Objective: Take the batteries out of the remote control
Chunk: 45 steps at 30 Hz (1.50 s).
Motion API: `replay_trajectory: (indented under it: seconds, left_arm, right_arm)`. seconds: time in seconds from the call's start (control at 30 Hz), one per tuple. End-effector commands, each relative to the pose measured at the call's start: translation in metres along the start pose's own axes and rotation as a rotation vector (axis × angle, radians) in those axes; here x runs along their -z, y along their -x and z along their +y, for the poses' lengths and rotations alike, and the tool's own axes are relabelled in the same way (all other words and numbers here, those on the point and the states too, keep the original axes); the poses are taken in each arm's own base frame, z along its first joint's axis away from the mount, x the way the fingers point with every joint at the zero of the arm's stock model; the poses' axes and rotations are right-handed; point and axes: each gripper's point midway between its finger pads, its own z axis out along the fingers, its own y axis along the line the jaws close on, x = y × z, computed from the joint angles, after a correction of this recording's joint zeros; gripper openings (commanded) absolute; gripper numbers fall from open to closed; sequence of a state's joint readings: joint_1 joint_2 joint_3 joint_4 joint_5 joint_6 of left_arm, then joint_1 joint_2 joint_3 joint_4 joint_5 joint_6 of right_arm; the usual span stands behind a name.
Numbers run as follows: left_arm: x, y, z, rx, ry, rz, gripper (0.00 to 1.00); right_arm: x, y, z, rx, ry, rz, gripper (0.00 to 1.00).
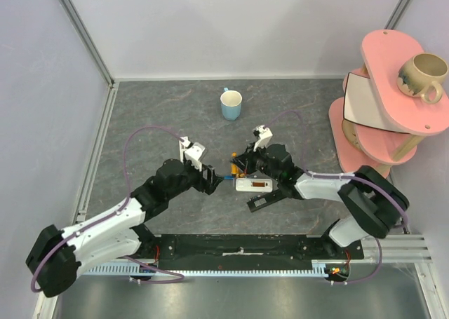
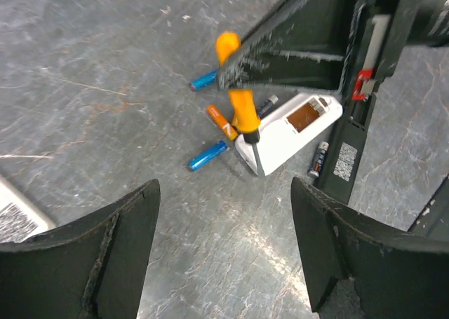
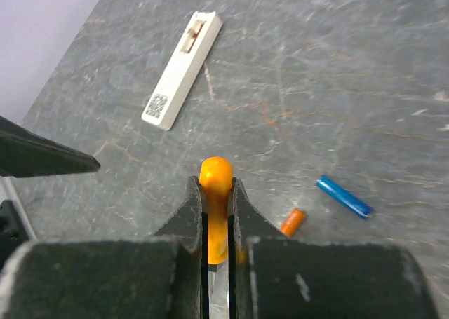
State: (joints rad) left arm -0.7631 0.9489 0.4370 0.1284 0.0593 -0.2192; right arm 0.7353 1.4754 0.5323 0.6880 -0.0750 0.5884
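Observation:
A white remote (image 2: pixel 291 130) lies face down, its battery bay (image 2: pixel 303 116) open and showing brown inside; it also shows in the top view (image 1: pixel 254 185). Loose batteries lie beside it: two blue (image 2: pixel 208 155) (image 2: pixel 203 80), one orange (image 2: pixel 221 121) and two dark ones (image 2: pixel 318 158). My right gripper (image 3: pixel 216 186) is shut on an orange-handled screwdriver (image 3: pixel 215 207), whose blade tip (image 2: pixel 257 163) rests at the remote's near end. My left gripper (image 2: pixel 224 193) is open and empty, hovering just left of the remote (image 1: pixel 216 181).
A black remote (image 2: pixel 347 154) lies against the white one. A second white remote (image 3: pixel 182 70) lies farther left, under my left arm. A blue mug (image 1: pixel 231 104) stands at the back. A pink tiered shelf (image 1: pixel 393 87) with a beige mug stands at the right.

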Motion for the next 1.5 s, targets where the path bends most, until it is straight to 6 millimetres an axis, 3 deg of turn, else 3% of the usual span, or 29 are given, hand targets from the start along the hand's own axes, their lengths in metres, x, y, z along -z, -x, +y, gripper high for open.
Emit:
replay_trajectory:
  seconds: [0.0, 0.17, 0.27, 0.37, 0.53, 0.67, 0.83, 1.0, 1.03, 1.1, 1.17, 1.47]
  left_arm:
    - [0.019, 0.025, 0.021, 0.001, 0.118, -0.153, 0.81]
    - [0.042, 0.034, 0.033, 0.023, 0.186, -0.264, 0.81]
    - [0.050, 0.040, 0.036, 0.030, 0.200, -0.310, 0.82]
    - [0.050, 0.040, 0.035, 0.030, 0.202, -0.311, 0.82]
    - [0.046, 0.038, 0.035, 0.025, 0.204, -0.281, 0.82]
    - [0.046, 0.038, 0.036, 0.029, 0.213, -0.283, 0.82]
    - [0.048, 0.039, 0.037, 0.033, 0.217, -0.291, 0.82]
    - [0.046, 0.038, 0.037, 0.033, 0.218, -0.285, 0.83]
    - [0.046, 0.037, 0.037, 0.032, 0.216, -0.282, 0.83]
    - [0.045, 0.037, 0.037, 0.030, 0.219, -0.277, 0.84]
    - [0.042, 0.036, 0.038, 0.029, 0.222, -0.265, 0.84]
    - [0.033, 0.029, 0.046, 0.054, 0.274, -0.223, 0.86]
  right_arm:
    - [-0.019, -0.002, 0.045, -0.065, 0.174, 0.042, 0.00]
    - [-0.045, -0.037, 0.073, -0.096, 0.268, 0.161, 0.04]
    - [-0.055, -0.050, 0.075, -0.154, 0.278, 0.199, 0.06]
    - [-0.065, -0.063, 0.072, -0.170, 0.260, 0.249, 0.15]
    - [-0.067, -0.074, 0.064, -0.168, 0.210, 0.273, 0.38]
    - [-0.064, -0.067, 0.061, -0.137, 0.177, 0.254, 0.53]
    - [-0.060, -0.059, 0.057, -0.101, 0.147, 0.233, 0.60]
    - [-0.050, -0.045, 0.053, -0.068, 0.104, 0.188, 0.80]
    - [-0.046, -0.033, 0.054, -0.050, 0.098, 0.155, 0.83]
    - [-0.038, -0.030, 0.042, -0.025, 0.037, 0.136, 0.92]
    - [-0.025, -0.015, 0.039, 0.019, 0.007, 0.095, 0.98]
    - [0.049, 0.038, -0.020, 0.138, -0.349, -0.079, 0.98]
